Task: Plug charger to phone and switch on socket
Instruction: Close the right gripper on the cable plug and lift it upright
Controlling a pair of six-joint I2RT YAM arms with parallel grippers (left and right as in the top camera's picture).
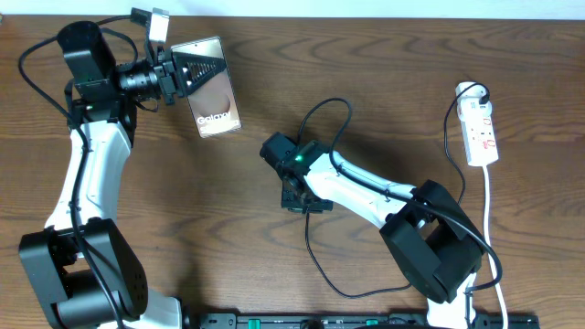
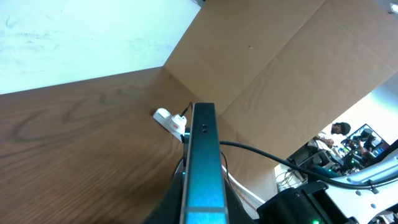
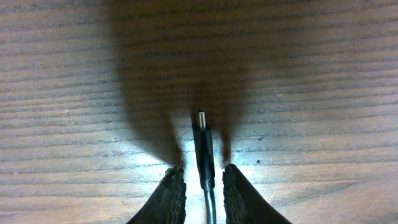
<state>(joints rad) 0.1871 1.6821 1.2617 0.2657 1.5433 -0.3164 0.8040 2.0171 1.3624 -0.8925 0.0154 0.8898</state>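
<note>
Over the counter's (image 1: 384, 82) far-left corner, hold the phone (image 1: 218, 110) steady, well apart from the socket (image 1: 480, 128). Then close squarely on the charger (image 3: 203, 146) plug, behind its metal tip, so it can't twist. Your left tool (image 1: 206, 66) is clamped on the phone. Your right tool (image 3: 203, 169) stands slightly apart, straddling the plug on the wood and seemingly touching neither side.

Overhead view evenly lit and sharp, faint soft shadows on the wooden surface (image 1: 366, 91), left wrist view washed-out white at upper left, phone (image 2: 204, 162) edge blurred with teal sheen, right wrist view dim, broad shadow top centre, bright patch by the soft-focus right end effector (image 3: 204, 169)
</note>
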